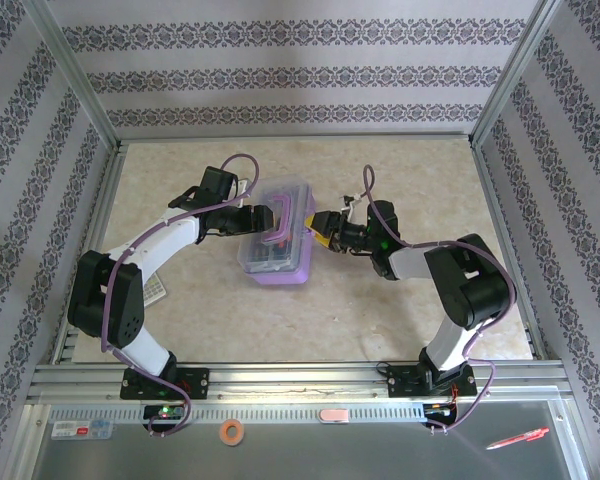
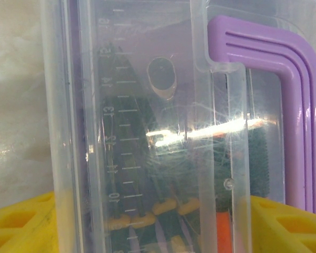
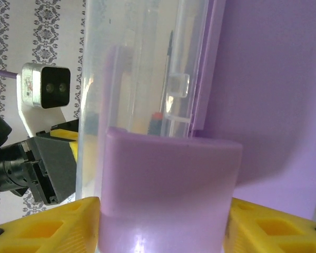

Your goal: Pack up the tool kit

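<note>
On the bench (image 1: 380, 300) the purple case (image 1: 278, 277) lies between the two arms, its clear lid (image 2: 126, 79) apparently down over the tools (image 2: 163, 174) inside, so the packing looks near its end, at the step of fastening the case. The left gripper (image 1: 248, 221) stands wide apart over the lid beside the purple handle (image 2: 295, 105), clamping part of the case and seemingly there to steady it. The right gripper (image 3: 163, 226) has its fingers close on either side of the purple latch (image 3: 168, 179), though whether they pinch it cannot be told; the next move probably calls for pressing that latch home squarely without sliding the case.
</note>
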